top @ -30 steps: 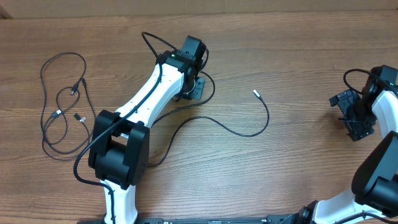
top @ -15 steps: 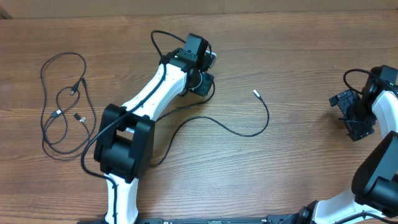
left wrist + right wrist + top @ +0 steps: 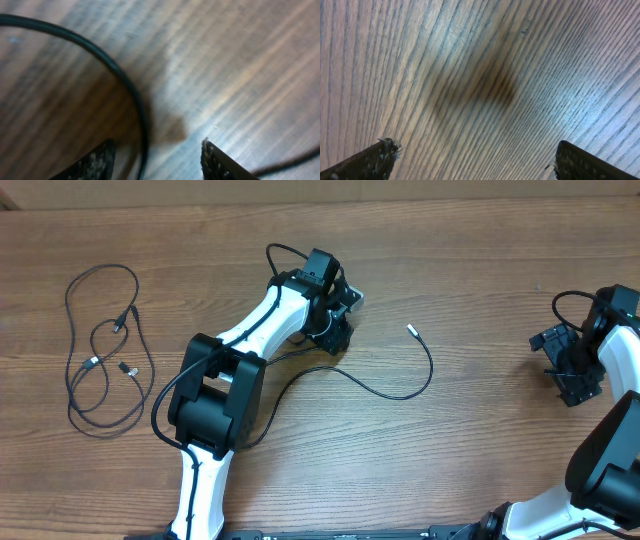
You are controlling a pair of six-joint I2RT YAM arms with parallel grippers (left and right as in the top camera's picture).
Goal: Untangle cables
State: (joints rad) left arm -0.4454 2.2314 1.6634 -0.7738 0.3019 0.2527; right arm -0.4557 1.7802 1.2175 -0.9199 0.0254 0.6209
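One black cable (image 3: 428,370) with a silvery plug tip (image 3: 411,329) curves across the middle of the table and runs under my left arm. My left gripper (image 3: 340,320) hovers low over it. In the left wrist view this cable (image 3: 131,90) arcs down between the two fingertips (image 3: 95,162) without being pinched, and the left gripper (image 3: 155,161) is open. More cables (image 3: 125,367) lie looped together at the far left. At the right edge my right gripper (image 3: 562,365) stays wide open; the right wrist view shows only bare wood under the right gripper (image 3: 477,160).
The wooden table (image 3: 480,460) carries nothing but the cables. My left arm (image 3: 215,395) lies diagonally over the centre-left and hides part of the middle cable. The right arm (image 3: 610,450) occupies the lower right corner.
My left gripper has swung to the right and its jaws have opened from shut. The middle cable and the looped bundle lie as before. The right arm has not moved.
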